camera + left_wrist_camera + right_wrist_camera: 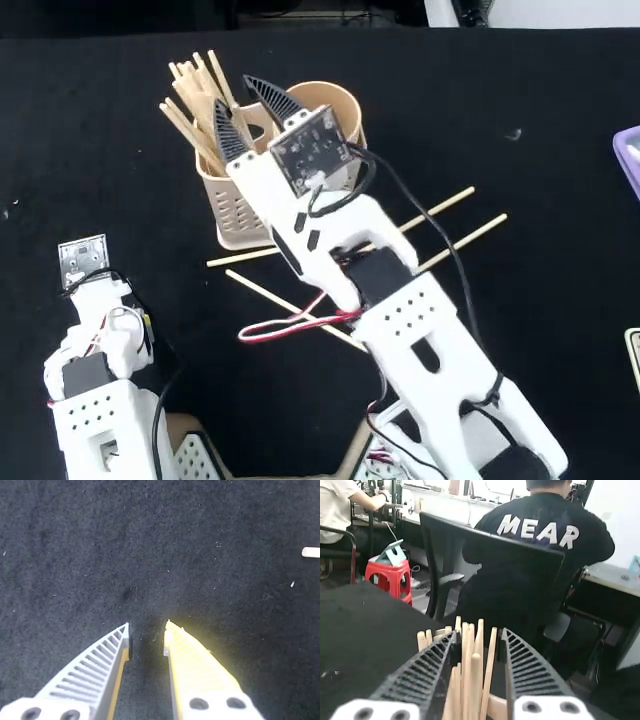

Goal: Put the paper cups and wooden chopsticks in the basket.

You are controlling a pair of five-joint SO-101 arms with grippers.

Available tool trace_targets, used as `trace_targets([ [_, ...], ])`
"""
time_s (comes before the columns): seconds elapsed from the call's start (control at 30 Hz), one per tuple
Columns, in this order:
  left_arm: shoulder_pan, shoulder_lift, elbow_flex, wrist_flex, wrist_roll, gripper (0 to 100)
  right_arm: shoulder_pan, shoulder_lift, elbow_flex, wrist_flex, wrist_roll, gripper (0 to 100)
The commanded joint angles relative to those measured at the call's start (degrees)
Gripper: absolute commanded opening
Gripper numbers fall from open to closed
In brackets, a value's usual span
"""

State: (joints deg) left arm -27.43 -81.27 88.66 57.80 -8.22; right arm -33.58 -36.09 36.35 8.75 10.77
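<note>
A beige basket stands at the table's far middle with several wooden chopsticks upright in it. A tan paper cup shows at its right side, partly hidden by the right arm; whether it is inside I cannot tell. My right gripper hangs open over the basket, and the chopstick bundle rises between its black fingers. Four loose chopsticks lie on the black cloth: one to the left, two to the right, one diagonal. My left gripper points down at bare cloth, slightly open and holding nothing.
The left arm stands at the near left. A purple object sits at the right edge. A chopstick end pokes into the left wrist view. The right arm's red and white cables hang over the diagonal chopstick.
</note>
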Motion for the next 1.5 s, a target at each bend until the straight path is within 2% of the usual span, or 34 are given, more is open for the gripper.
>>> trace_targets([
  [0.0,-0.4,-0.62,-0.4,-1.05,0.53,13,1.14,-1.19,-7.08,3.34,-0.18,11.4],
  [0.1,-0.4,-0.62,-0.4,-1.05,0.53,13,1.14,-6.37,-10.59,10.64,-0.09,11.4],
  [0.2,-0.4,-0.62,-0.4,-1.05,0.53,13,1.32,-15.08,-12.44,22.51,-0.09,11.4],
  [0.3,-0.4,-0.62,-0.4,-1.05,0.53,13,4.48,-24.04,-12.44,35.96,-0.09,11.4],
  [0.4,-0.4,-0.62,-0.48,-1.05,0.53,13,13.19,-30.29,-10.51,49.41,0.0,11.4],
  [0.5,-0.4,-0.62,-0.4,-1.05,0.53,13,23.65,-31.96,-3.56,55.21,0.88,11.3],
  [0.67,-0.4,-0.62,-0.4,-1.14,0.53,13,34.55,-27.74,14.9,45.63,10.37,11.3],
  [0.83,-0.4,-0.62,-0.4,-1.14,0.53,13,39.21,-19.38,23.08,35.78,10.02,11.3],
  [1.0,-0.4,-0.62,-0.4,-1.14,0.53,13,39.38,-10.77,23.16,30.07,-1.05,11.3],
  [1.27,-0.4,-0.62,-0.4,-1.05,0.53,13,38.86,10.33,13.58,24.62,-25.14,11.3],
  [1.37,-0.4,-0.62,-0.4,-1.05,0.53,13,38.86,19.56,10.24,24.62,-29.19,11.6],
  [1.47,-0.4,-0.62,-0.4,-0.97,0.53,13,38.86,27.47,6.55,24.62,-29.71,11.4],
])
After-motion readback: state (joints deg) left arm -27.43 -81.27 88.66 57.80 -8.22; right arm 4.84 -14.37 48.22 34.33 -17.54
